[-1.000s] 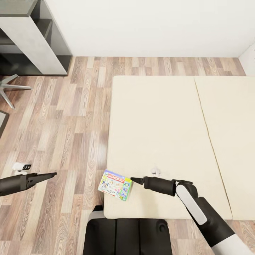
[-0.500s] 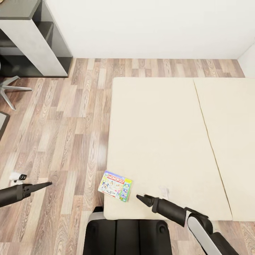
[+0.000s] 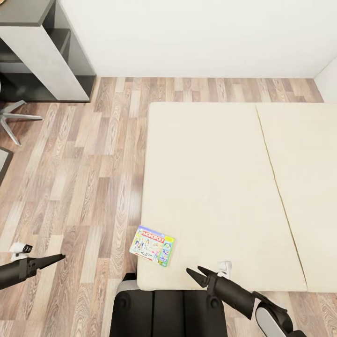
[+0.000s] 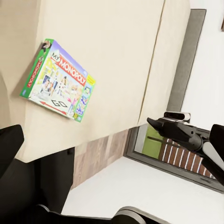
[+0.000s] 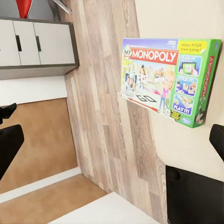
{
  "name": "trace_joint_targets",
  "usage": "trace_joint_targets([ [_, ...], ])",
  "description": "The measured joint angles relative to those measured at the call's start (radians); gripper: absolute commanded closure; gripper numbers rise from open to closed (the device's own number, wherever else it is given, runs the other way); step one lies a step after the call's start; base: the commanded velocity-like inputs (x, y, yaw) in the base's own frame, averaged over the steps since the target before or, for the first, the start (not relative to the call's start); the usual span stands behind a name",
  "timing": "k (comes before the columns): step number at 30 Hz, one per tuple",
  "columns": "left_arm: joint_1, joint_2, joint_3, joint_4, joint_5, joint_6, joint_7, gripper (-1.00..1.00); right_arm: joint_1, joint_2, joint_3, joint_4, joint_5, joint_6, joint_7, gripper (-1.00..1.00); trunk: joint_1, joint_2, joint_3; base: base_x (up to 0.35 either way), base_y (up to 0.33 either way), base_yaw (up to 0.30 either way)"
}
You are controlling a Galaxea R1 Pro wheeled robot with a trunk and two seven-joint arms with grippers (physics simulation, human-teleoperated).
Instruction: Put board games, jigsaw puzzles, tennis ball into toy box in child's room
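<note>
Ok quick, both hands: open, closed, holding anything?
Left hand: looks closed, empty, over the floor.
Right hand: open, empty, just right of the Monopoly box on the bed.

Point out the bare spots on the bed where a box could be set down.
The bed is bare from the Monopoly box up to the wall-side edge, and across the seam onto the right mattress half. Tight only at the near left corner: the box overhangs the edge there, and the right gripper hovers beside it.
</note>
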Motion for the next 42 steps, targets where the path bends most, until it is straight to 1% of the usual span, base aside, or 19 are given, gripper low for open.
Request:
trace_joint_targets([
  [12, 0.002, -0.002, 0.0, 0.006, 0.004, -0.004, 0.0, -1.0, 0.001, -0.004, -0.002, -0.002, -0.001, -0.001, 0.0, -1.0, 0.0, 0.0, 0.0, 0.0, 0.0, 0.0],
  [25, 0.002, -0.006, -0.004, 0.007, -0.001, -0.004, 0.003, -1.0, 0.001, 0.001, -0.002, 0.006, -0.001, -0.003, -0.002, -1.0, 0.0, 0.0, 0.0, 0.0, 0.0, 0.0],
  [42, 0.002, -0.009, -0.005, 0.007, -0.003, -0.004, 0.007, -1.0, 0.001, 0.009, -0.001, 0.009, 0.002, -0.005, -0.001, -1.0, 0.0, 0.0, 0.024, 0.0, 0.0, 0.0],
])
